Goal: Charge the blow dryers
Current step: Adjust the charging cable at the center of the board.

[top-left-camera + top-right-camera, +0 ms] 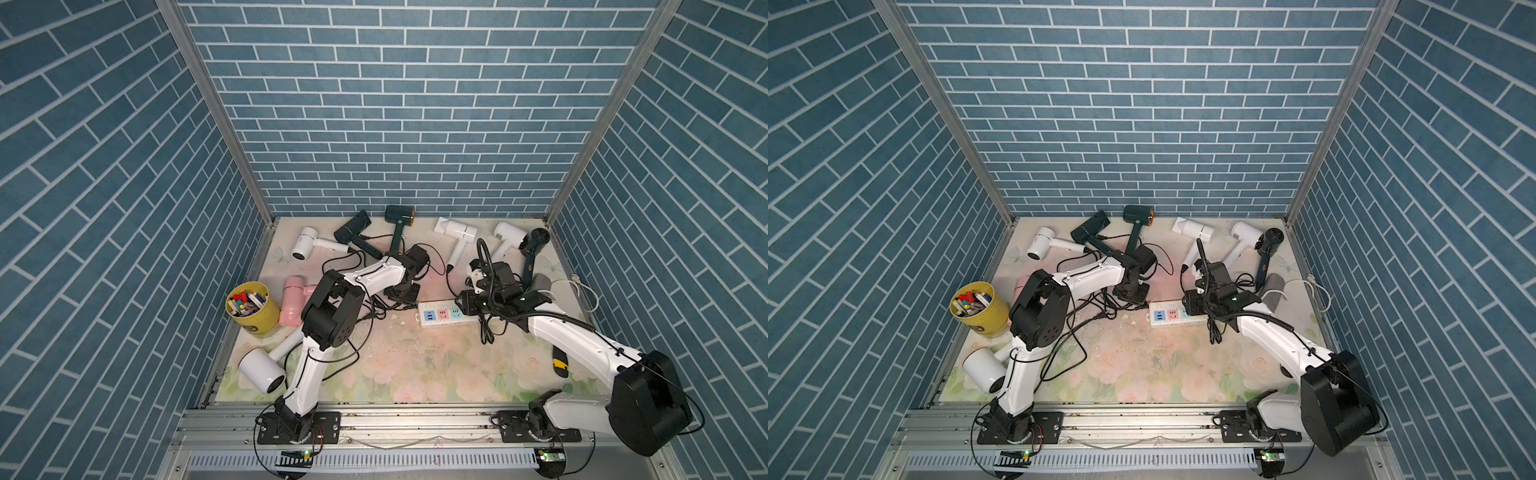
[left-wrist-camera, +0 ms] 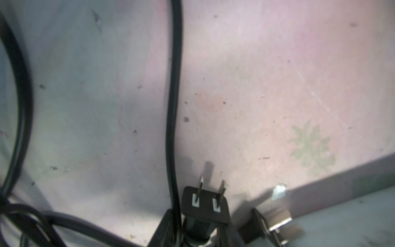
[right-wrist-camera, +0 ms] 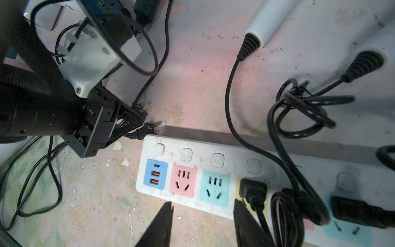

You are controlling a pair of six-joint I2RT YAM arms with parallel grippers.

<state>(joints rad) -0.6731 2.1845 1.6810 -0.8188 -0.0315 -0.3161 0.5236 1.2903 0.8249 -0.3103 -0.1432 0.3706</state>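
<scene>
Eight hammer-shaped blow dryers [image 1: 455, 230] in smooth plastic lie scattered over the scuffed floral tablecloth [image 1: 415, 365]. Six are along the far edge under the blue brick-patterned wall: three glossy white, two dark green and one navy. A pink dryer [image 1: 293, 301] lies beside a round yellow bucket [image 1: 253, 320] of pens on the left, and a stout white dryer [image 1: 262, 370] sits at the near left corner. Their thin black cords [image 1: 486, 332] loop and tangle around a long white power strip [image 1: 440, 313] in the middle of the table. Its sockets are set in blue, pink, teal and yellow squares, with a rounded button above each. In the right wrist view a seated plug [image 3: 253, 188] fills the yellow socket. The left gripper [image 3: 136, 127] pinches a flat black two-pin plug [image 2: 204, 203], whose bare metal blades point outward just off the strip's blue end and cast shadows on the cloth below. A loose plug [image 2: 275, 224] lies on the cloth just beside it. The right gripper [image 3: 203, 202] hangs over the strip's near edge by the pink and teal sockets, its dark wedge-shaped fingers [image 3: 162, 224] spread with nothing between them. White chips fleck the cloth around the strip
</scene>
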